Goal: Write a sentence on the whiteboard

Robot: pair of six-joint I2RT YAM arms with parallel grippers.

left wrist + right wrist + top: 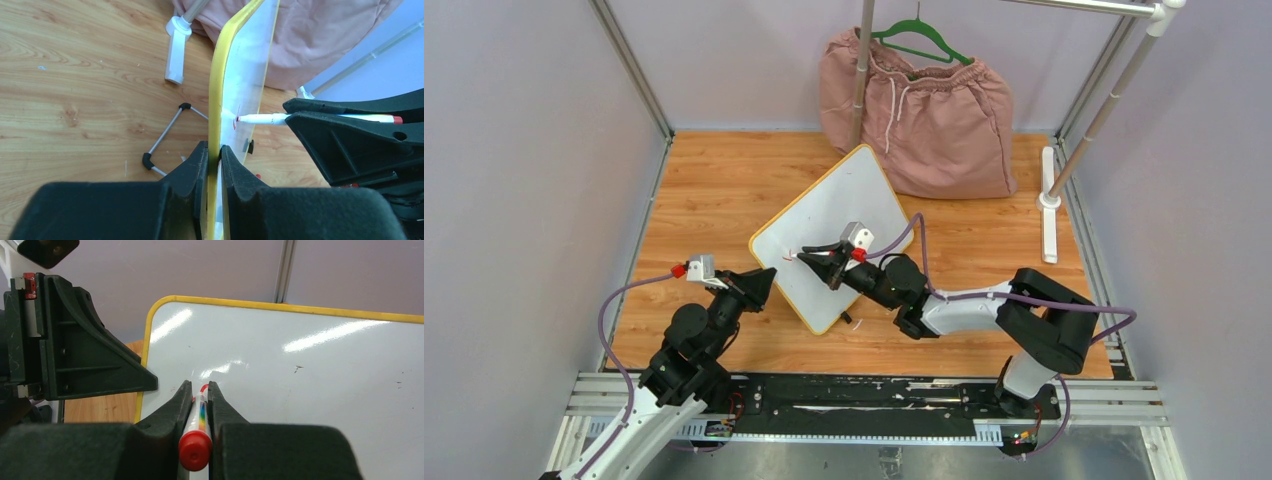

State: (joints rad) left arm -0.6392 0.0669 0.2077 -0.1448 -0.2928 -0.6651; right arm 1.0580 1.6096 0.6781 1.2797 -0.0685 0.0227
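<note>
My left pincer [214, 152] is clamped narrow on the yellow rim of the whiteboard [839, 215]. The board stands propped at a tilt near the middle of the wooden bench [714, 190], just in front of the pink shorts [934, 120]. My right pincer [199, 387] is closed on a white marker with a red end cap [196, 447]; its tip touches the board's white face near the corner the left pincer grips, where a short red stroke [234, 125] shows.
</note>
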